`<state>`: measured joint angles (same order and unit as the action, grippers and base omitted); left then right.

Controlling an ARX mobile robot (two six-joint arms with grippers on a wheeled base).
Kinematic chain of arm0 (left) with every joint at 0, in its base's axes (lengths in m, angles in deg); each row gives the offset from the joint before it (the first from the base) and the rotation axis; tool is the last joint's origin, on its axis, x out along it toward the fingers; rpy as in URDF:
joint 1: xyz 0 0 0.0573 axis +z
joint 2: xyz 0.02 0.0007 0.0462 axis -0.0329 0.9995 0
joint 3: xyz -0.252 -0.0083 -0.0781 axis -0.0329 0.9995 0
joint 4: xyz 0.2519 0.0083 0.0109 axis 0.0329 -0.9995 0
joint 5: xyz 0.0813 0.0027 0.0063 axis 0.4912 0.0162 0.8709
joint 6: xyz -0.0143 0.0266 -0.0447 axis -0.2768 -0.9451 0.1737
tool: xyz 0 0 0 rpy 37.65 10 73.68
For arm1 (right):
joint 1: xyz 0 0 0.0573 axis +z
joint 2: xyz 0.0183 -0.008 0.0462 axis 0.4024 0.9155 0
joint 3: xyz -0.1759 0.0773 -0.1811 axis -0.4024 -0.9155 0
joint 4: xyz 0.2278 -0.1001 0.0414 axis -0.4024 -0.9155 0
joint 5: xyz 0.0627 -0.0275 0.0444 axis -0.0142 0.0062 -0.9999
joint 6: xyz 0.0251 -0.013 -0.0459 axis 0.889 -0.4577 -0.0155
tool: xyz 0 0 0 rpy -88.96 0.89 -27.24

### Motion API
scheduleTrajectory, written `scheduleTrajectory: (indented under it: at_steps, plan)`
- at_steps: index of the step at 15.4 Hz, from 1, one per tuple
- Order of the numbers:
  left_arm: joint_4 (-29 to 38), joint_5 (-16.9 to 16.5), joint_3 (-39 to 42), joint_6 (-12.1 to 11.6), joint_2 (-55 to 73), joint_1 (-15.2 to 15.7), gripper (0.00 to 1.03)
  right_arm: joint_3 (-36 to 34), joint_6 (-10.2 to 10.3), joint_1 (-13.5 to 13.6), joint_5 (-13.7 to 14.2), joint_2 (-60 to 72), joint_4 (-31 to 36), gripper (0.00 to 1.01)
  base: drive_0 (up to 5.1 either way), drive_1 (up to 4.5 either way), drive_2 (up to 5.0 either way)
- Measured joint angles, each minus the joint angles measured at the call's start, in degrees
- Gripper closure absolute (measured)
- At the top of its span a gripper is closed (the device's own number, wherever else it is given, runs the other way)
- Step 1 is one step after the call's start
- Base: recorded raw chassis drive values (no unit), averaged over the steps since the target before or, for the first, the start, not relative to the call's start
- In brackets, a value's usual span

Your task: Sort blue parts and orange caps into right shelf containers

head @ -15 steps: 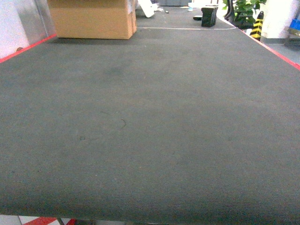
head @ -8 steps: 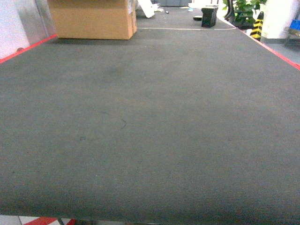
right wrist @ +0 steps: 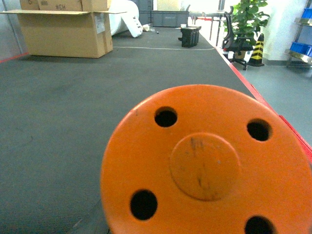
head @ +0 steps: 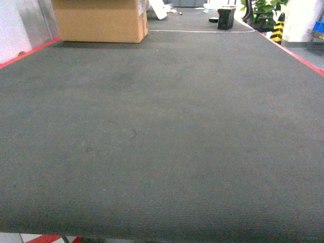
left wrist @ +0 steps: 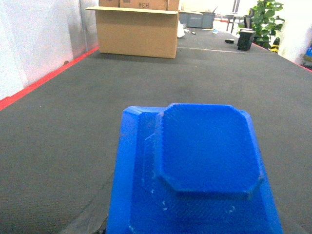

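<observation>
A bright blue part (left wrist: 204, 161) fills the lower half of the left wrist view, hanging close to the camera above the dark carpet. It hides my left gripper's fingers. An orange cap (right wrist: 204, 165), round-faced with several small holes, fills the lower right wrist view in the same way and hides my right gripper's fingers. Neither gripper nor either piece shows in the head view. Far off at the right edge, blue bins sit on a metal shelf (right wrist: 300, 48); I cannot tell whether these are the right shelf containers.
Dark grey carpet (head: 162, 131) edged with red tape (head: 304, 59) stretches ahead. A large cardboard box (head: 98, 20) stands at the far left. A black case (head: 226, 17), a potted plant (right wrist: 246, 19) and a striped cone (right wrist: 257, 48) stand at the far right.
</observation>
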<state>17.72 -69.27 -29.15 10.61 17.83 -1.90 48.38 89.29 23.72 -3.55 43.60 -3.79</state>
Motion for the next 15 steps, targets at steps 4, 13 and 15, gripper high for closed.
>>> scheduleTrajectory:
  at_steps: [4,13,15]
  plan:
    - [0.0,0.07,0.0,0.0,0.0,0.04,0.6,0.0,0.0,0.0,0.0,0.0,0.0,0.55,-1.7,-1.69,-1.7]
    - [0.0,0.07,0.0,0.0,0.0,0.04,0.6,0.0,-0.02,0.0,0.0,0.0,0.02,0.55,-1.6,-1.6,-1.6]
    - [0.02,0.07,0.0,0.0,0.0,0.04,0.6,0.0,0.0,0.0,-0.02,0.0,0.02,0.55,-1.6,-1.64,-1.6]
